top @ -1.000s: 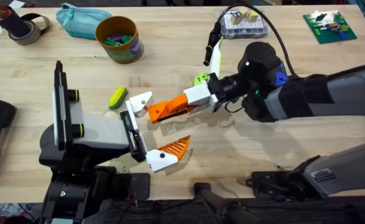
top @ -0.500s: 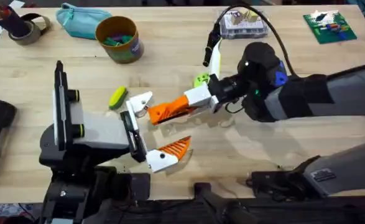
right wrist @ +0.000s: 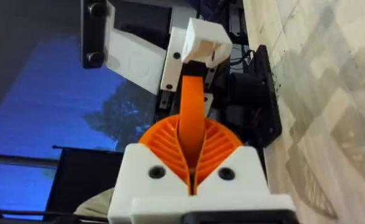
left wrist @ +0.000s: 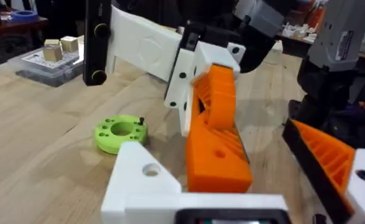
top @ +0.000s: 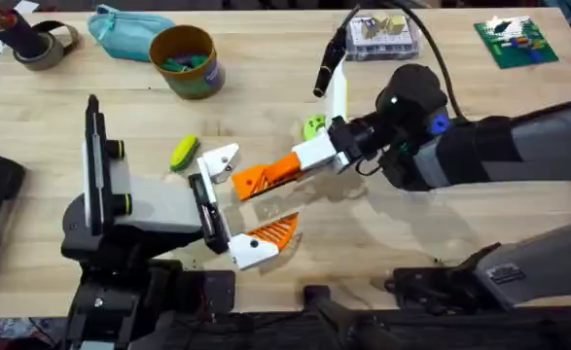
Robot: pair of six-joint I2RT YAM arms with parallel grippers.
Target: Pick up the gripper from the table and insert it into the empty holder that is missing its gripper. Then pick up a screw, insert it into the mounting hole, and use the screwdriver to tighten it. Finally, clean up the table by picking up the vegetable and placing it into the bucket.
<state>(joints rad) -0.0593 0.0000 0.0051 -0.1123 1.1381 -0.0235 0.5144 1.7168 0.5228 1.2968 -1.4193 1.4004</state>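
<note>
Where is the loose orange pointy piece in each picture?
Overhead: the orange wedge is mid-table, held by the right gripper, next to the white holder.
Left wrist: middle of the picture, the orange wedge just beyond the white holder.
Right wrist: middle of the picture, the orange wedge reaching toward the white holder.
Shared landmark: the white holder.

Non-task items, overhead view, clock directions from table centre:
- Teal fabric pouch [top: 127, 30], 11 o'clock, far edge.
- Tape roll [top: 40, 45] at 10 o'clock, far left corner, dark object standing in it.
- Clear parts box [top: 382, 37], 1 o'clock.
- Green board [top: 516, 43], 2 o'clock, small coloured pieces on top.
- Bright-green ring [top: 313, 124], centre, lying flat.
</note>
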